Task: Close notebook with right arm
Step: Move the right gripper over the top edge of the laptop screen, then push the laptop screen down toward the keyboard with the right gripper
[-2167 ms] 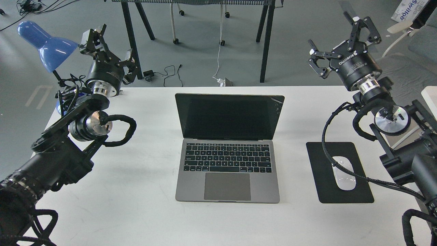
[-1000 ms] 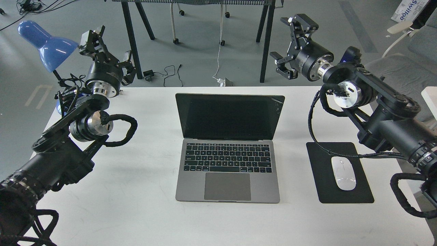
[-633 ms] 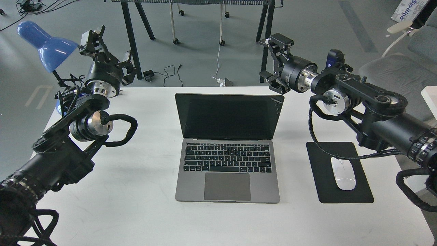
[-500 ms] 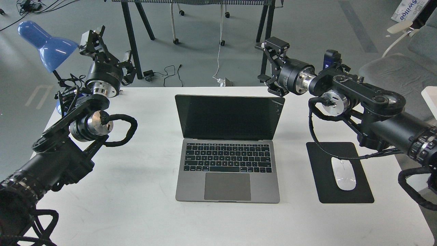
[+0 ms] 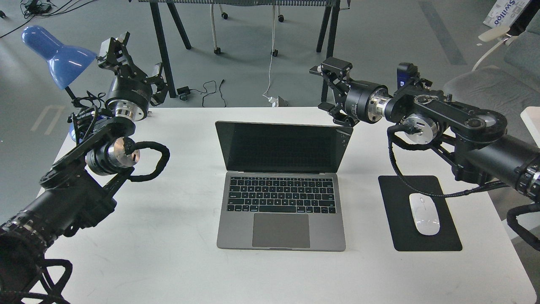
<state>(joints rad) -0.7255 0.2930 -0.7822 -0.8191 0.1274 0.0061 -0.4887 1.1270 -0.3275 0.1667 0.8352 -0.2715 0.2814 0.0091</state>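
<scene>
The notebook [image 5: 281,198] is a space-grey laptop lying open at the middle of the white table [image 5: 168,261], its black screen facing me and leaning slightly forward. My right arm reaches in from the right. Its gripper [image 5: 321,89] is open and sits just behind the top right corner of the lid, with the lower finger [image 5: 337,119] at the lid's upper edge. My left gripper [image 5: 136,57] is open and empty, raised above the table's far left corner, well away from the notebook.
A black mouse pad [image 5: 438,240] with a white mouse [image 5: 424,213] lies right of the notebook, under my right arm's cable. A blue desk lamp [image 5: 55,50] stands at the far left. Black table legs [image 5: 327,50] and floor cables lie beyond the far edge.
</scene>
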